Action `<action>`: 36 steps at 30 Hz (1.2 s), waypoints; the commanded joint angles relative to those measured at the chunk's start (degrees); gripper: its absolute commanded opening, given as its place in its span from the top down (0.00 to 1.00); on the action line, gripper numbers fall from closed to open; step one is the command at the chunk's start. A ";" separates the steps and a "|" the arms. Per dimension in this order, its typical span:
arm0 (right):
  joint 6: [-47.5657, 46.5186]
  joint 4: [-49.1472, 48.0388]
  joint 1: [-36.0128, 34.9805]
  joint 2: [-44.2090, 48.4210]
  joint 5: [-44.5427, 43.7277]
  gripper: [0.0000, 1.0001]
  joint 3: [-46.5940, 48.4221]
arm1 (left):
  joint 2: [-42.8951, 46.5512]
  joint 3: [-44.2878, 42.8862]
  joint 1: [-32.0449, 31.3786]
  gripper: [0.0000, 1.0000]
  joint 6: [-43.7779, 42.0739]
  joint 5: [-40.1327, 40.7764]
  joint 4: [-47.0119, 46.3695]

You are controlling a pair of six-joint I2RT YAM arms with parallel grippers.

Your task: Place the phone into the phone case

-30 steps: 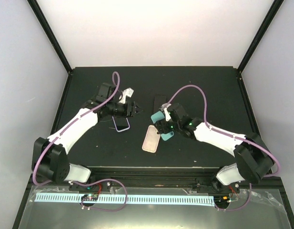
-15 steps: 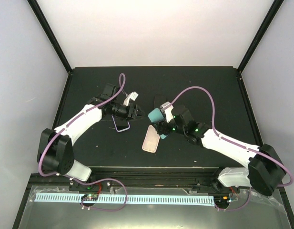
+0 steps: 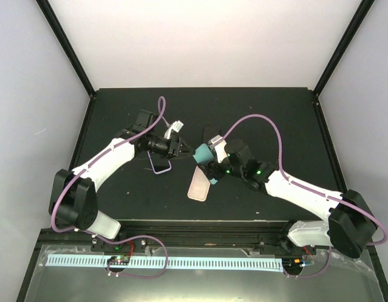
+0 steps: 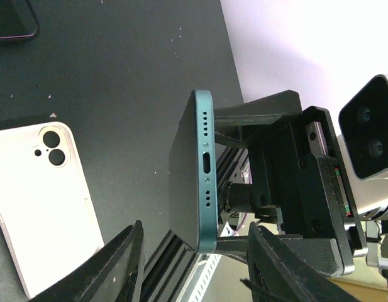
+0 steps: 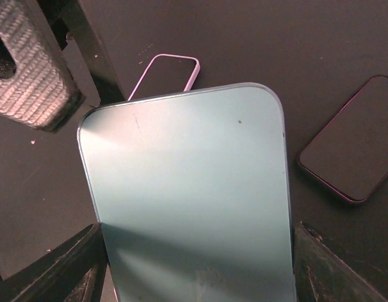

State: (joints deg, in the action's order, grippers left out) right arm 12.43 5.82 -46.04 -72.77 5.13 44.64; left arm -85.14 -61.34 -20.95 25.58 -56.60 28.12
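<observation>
The phone (image 3: 204, 153), a teal-green handset, is off the table, pinched across its width by the right gripper (image 5: 195, 274). Its two fingers (image 5: 52, 270) press on the long edges around the middle, so part of the body juts out on either side of the fingers. I judge that this hold is meant to offer a free end to the other arm. The left gripper (image 4: 197, 229) faces it head-on with its jaws spread, one to each side of the phone's port end. That end reaches in between them without, as far as the left wrist view shows, touching either finger. A second grip there would probably let the phone be handed over or turned, since fingers clamped on the long edges would get in the way of the case walls. The phone case (image 3: 199, 184), pale with two camera cut-outs, lies flat on the table (image 3: 275, 119) below the right gripper, toward the arm bases. It is apart from the phone, so the fitting is not yet begun. A purple-rimmed piece (image 3: 160, 165), cover or handset I cannot tell, lies under the left gripper's wrist. A dark handset (image 3: 211, 133) lies just beyond the right gripper. Neither is touched.
</observation>
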 commanded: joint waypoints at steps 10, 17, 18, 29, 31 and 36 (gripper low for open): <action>-1.19 -3.10 -0.85 0.00 0.59 0.36 2.88 | 0.58 1.91 -0.45 0.71 2.74 -3.08 -4.45; -1.53 -2.93 -0.84 0.00 0.68 0.36 3.13 | 0.25 3.23 -0.76 0.74 3.21 -2.55 -5.01; -1.53 -2.88 -0.88 -0.07 0.86 0.36 3.08 | 0.17 3.24 -0.76 0.74 3.36 -2.55 -5.24; -2.92 -1.98 -1.22 -1.57 2.71 0.36 3.65 | -0.63 2.66 -0.93 0.83 3.63 -4.07 -5.68; -2.69 -2.22 -1.20 -1.38 2.27 0.36 3.36 | -0.71 2.48 -0.98 0.91 2.51 -3.89 -4.37; -0.09 -2.31 -1.12 -0.28 0.12 0.22 3.13 | -0.64 1.77 -0.96 0.98 -0.25 -3.27 -2.02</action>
State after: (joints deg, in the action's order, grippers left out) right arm 10.70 6.81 -46.85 -74.61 6.48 45.95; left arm -85.73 -58.22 -21.32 28.45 -57.71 24.18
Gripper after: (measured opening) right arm 0.747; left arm 0.072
